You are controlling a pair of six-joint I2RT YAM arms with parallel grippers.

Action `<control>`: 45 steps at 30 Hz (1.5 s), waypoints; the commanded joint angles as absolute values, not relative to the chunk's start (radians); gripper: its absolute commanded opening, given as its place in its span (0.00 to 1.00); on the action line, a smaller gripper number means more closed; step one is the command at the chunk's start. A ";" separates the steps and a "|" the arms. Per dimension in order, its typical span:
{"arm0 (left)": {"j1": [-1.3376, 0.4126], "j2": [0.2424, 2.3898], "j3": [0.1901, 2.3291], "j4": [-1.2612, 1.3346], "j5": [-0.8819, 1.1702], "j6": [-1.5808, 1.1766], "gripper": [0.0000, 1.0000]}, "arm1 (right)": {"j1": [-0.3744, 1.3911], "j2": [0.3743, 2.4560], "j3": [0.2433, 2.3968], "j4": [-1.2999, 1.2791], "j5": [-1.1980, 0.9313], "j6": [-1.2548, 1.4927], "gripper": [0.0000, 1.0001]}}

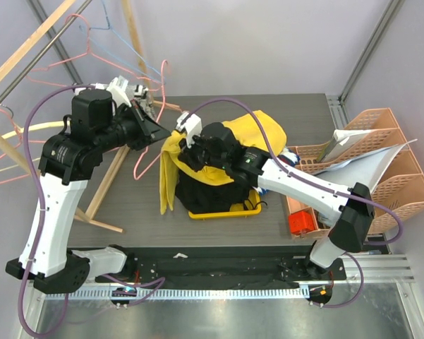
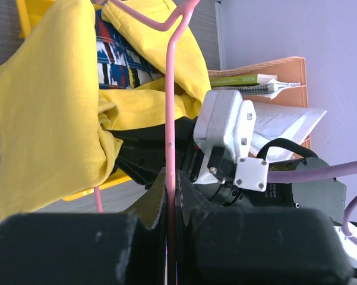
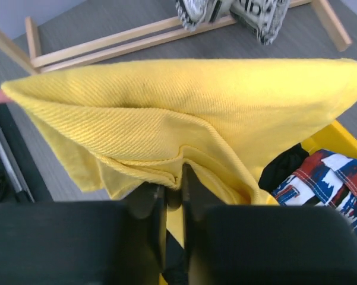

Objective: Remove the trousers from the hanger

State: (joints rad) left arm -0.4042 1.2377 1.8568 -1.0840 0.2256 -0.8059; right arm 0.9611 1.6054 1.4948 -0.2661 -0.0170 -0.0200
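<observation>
Trousers, yellow, hung folded over the pink hanger above the middle of the table, the fold's long axis running 9 to 3 o'clock in the right wrist view. Right gripper, nearer, was closed on a fabric pleat at 6 o'clock beneath that axis; left gripper was clamped on the hanger wire. Pull probably toward 6 o'clock.

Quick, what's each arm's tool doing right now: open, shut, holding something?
Left tool: closed on the thin pink wire hanger.
Right tool: closed on a fold of the yellow cloth trousers.
</observation>
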 commanded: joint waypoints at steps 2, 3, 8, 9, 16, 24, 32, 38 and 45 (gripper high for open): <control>-0.400 1.183 1.836 -0.907 0.281 -0.862 0.00 | 0.966 1.540 1.479 -0.043 0.130 0.089 0.01; -0.399 1.183 1.836 -0.907 0.279 -0.862 0.00 | 0.971 1.537 1.482 -0.032 0.139 0.092 0.01; -0.400 1.172 1.809 -0.966 0.175 -0.806 0.00 | 1.000 1.497 1.560 -0.054 0.317 0.106 0.01; -0.400 1.172 1.799 -1.000 0.129 -0.795 0.00 | 1.002 1.476 1.577 -0.052 0.333 0.110 0.01; -0.400 1.137 1.678 -1.042 0.026 -0.749 0.00 | 1.006 1.414 1.753 -0.043 0.370 0.107 0.01; -0.400 1.114 1.687 -1.114 -0.046 -0.701 0.00 | 1.006 1.482 1.940 -0.018 0.494 0.267 0.01; -0.400 1.042 1.715 -1.198 -0.081 -0.634 0.00 | 0.999 1.488 1.993 -0.024 0.669 0.461 0.01; -0.400 1.045 1.856 -1.146 0.038 -0.638 0.00 | 0.980 1.335 1.725 -0.076 0.759 0.621 0.01; -0.400 1.089 1.944 -1.013 0.207 -0.693 0.00 | 0.727 1.299 1.473 -0.264 0.545 0.799 0.01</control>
